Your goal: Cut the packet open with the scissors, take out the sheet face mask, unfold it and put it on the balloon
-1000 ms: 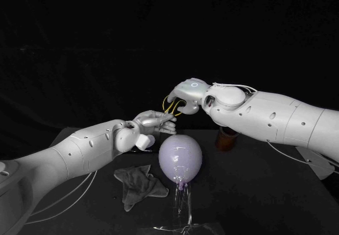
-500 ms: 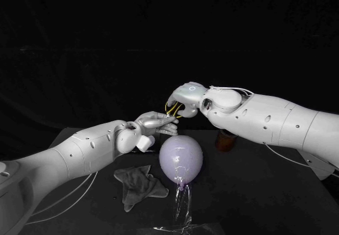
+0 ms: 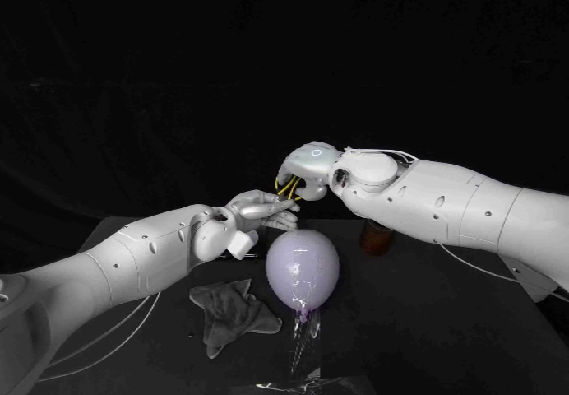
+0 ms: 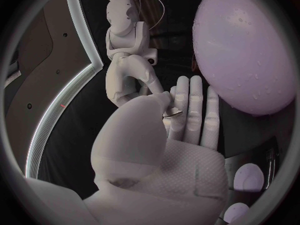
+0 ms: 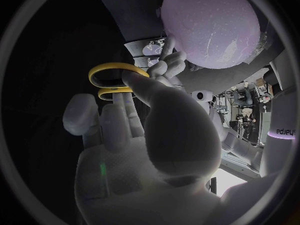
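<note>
My right hand is raised above the far side of the table and holds the yellow-handled scissors. In the right wrist view its fingers pass through the yellow loops. My left hand reaches up from below and pinches the scissors' other end between thumb and fingers. The pale purple balloon stands upright just below both hands, wet with droplets. A crumpled grey sheet lies on the table left of the balloon.
A brown container stands behind the balloon on the right. The balloon's clear stand and a shiny crinkled film sit at the near edge of the black table.
My right arm has slid a little left and lower, bringing the scissors down with it. The left hand stays at the scissors. The balloon and grey sheet have not moved.
</note>
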Controlling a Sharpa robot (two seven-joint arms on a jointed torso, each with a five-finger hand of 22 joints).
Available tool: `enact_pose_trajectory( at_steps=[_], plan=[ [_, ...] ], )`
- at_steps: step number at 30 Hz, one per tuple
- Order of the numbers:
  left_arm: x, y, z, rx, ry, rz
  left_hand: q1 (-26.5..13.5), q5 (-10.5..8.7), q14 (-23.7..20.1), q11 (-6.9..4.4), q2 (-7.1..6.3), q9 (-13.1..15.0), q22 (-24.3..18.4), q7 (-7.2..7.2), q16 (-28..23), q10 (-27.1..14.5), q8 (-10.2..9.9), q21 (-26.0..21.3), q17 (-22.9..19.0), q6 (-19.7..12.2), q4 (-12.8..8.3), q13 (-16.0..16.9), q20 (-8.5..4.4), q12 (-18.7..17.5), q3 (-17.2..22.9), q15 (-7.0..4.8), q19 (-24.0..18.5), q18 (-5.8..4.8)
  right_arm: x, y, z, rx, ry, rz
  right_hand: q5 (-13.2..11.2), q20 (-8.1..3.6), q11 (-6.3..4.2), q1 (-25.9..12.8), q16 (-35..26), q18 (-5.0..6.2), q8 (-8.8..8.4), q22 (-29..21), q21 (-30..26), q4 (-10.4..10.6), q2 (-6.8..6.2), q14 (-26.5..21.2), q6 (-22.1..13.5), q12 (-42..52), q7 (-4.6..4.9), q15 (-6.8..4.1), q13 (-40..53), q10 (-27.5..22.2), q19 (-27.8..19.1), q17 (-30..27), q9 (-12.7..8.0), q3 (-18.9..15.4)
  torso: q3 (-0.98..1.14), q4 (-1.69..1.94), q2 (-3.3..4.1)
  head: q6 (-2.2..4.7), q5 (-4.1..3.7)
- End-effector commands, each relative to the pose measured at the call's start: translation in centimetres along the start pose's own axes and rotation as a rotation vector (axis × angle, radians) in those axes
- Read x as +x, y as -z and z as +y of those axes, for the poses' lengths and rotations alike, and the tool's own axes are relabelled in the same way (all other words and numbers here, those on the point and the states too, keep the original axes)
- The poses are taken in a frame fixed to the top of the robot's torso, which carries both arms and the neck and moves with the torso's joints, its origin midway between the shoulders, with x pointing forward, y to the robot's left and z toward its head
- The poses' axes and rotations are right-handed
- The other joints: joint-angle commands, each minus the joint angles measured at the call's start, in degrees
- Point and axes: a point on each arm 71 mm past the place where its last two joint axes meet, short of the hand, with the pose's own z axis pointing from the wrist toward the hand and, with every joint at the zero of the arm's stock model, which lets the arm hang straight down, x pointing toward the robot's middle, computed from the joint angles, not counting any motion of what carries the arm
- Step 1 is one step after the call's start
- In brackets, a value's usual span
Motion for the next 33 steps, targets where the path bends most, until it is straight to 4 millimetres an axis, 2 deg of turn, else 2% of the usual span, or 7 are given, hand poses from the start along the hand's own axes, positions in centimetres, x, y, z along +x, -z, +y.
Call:
enact_pose_trajectory(
  at_steps=[1, 7, 14, 16, 26, 32, 33],
  plan=[
    [0.90, -0.26, -0.61, 0.039, -0.011, 0.048, 0.43, 0.18, -0.04, 0.16, -0.02, 0.11, 0.10, 0.11, 0.25, 0.17, 0.20, 0.22, 0.08, 0.16, -0.19, 0.05, -0.09, 0.09, 0.18, -0.31, 0.25, 0.75, 0.72, 0.05, 0.05, -0.009, 0.013, 0.057, -0.33, 0.17, 0.35, -0.21, -0.05, 0.64, 0.51, 0.65, 0.29, 0.35, 1.03, 1.33, 0.82, 0.61, 0.39, 0.64, 0.11, 2.02, 0.60, 0.11, 0.18, 1.16, 0.02, -0.01, 0.03, -0.14, -0.14],
    [0.98, -0.12, -0.75, 0.046, -0.022, 0.053, 0.47, 0.18, -0.06, 0.16, -0.03, 0.14, 0.10, 0.13, 0.25, 0.16, 0.20, 0.23, 0.10, 0.14, -0.24, 0.05, -0.08, 0.08, 0.19, -0.31, 0.26, 0.74, 1.00, 0.20, -0.22, -0.005, 0.014, 0.082, -0.72, 0.75, 0.89, -0.60, 0.67, 0.17, 2.65, 3.06, 2.18, 1.32, 1.83, 1.51, 4.17, 1.29, 1.19, 1.26, 0.21, 7.29, 2.03, 1.01, 1.42, 3.28, 0.08, -0.04, 0.04, -0.16, -0.23],
    [1.17, 0.05, -0.91, 0.054, -0.032, 0.062, 0.53, 0.18, -0.09, 0.18, -0.04, 0.19, 0.11, 0.17, 0.24, 0.15, 0.21, 0.25, 0.14, 0.10, -0.32, 0.05, -0.06, 0.06, 0.22, -0.30, 0.30, 0.73, 1.31, 0.33, -0.38, -0.006, 0.012, 0.111, -0.81, 0.78, 0.75, -0.21, 1.13, -0.45, 4.85, 6.02, 4.74, 2.54, 4.70, 1.52, 6.79, 2.02, 1.49, 1.12, 0.39, 12.07, 3.85, 1.49, 3.18, 4.56, 0.09, 0.02, 0.01, -0.11, -0.22],
    [1.25, 0.06, -0.94, 0.055, -0.033, 0.065, 0.53, 0.18, -0.09, 0.18, -0.04, 0.19, 0.11, 0.17, 0.24, 0.15, 0.21, 0.25, 0.14, 0.10, -0.32, 0.05, -0.06, 0.06, 0.22, -0.30, 0.30, 0.73, 1.37, 0.37, -0.43, -0.004, 0.011, 0.115, -0.78, 0.61, 0.46, -0.07, 1.13, -0.59, 5.62, 6.78, 5.38, 2.93, 5.82, 1.41, 7.19, 2.15, 1.30, 0.84, 0.42, 14.02, 4.25, 1.36, 4.14, 5.66, 0.04, 0.01, -0.03, -0.15, -0.22],
    [1.49, 0.14, -1.01, 0.056, -0.039, 0.076, 0.62, 0.18, -0.13, 0.20, -0.07, 0.26, 0.12, 0.22, 0.22, 0.15, 0.22, 0.27, 0.18, 0.06, -0.45, 0.05, -0.04, 0.03, 0.27, -0.29, 0.33, 0.73, 1.27, 0.55, -0.50, -0.001, 0.011, 0.089, -0.82, -0.21, -0.83, -0.83, 1.34, -0.81, 6.49, 8.09, 6.35, 4.18, 7.50, 1.31, 5.13, 3.10, 0.58, -0.20, 1.06, 20.54, 4.71, 1.51, 6.80, 7.95, 0.06, 0.00, 0.02, 0.01, -0.10],
    [1.61, 0.15, -1.04, 0.056, -0.042, 0.080, 0.62, 0.18, -0.13, 0.20, -0.07, 0.26, 0.12, 0.22, 0.22, 0.15, 0.22, 0.27, 0.18, 0.06, -0.45, 0.05, -0.04, 0.03, 0.27, -0.29, 0.33, 0.73, 1.36, 0.61, -0.56, 0.013, 0.020, 0.100, -0.68, -0.86, -2.14, -2.60, 1.26, -0.79, 7.25, 8.23, 6.23, 5.11, 8.04, 1.17, 4.39, 7.58, 0.11, -1.23, 4.28, 28.46, 4.55, 1.38, 8.71, 7.39, 0.04, -0.06, -0.03, -0.12, -0.12],
    [1.62, 0.15, -1.05, 0.056, -0.043, 0.079, 0.62, 0.18, -0.13, 0.20, -0.07, 0.26, 0.12, 0.22, 0.22, 0.15, 0.22, 0.27, 0.18, 0.06, -0.45, 0.05, -0.04, 0.03, 0.27, -0.29, 0.33, 0.73, 1.41, 0.64, -0.59, 0.017, 0.025, 0.105, -0.87, -1.37, -3.09, -3.61, 1.60, -0.82, 7.61, 8.59, 6.41, 5.46, 8.29, 1.24, 4.30, 15.38, -0.96, -1.97, 8.93, 28.64, 4.80, 2.14, 9.78, 6.56, 0.04, -0.07, -0.04, -0.13, -0.10]
  ],
)
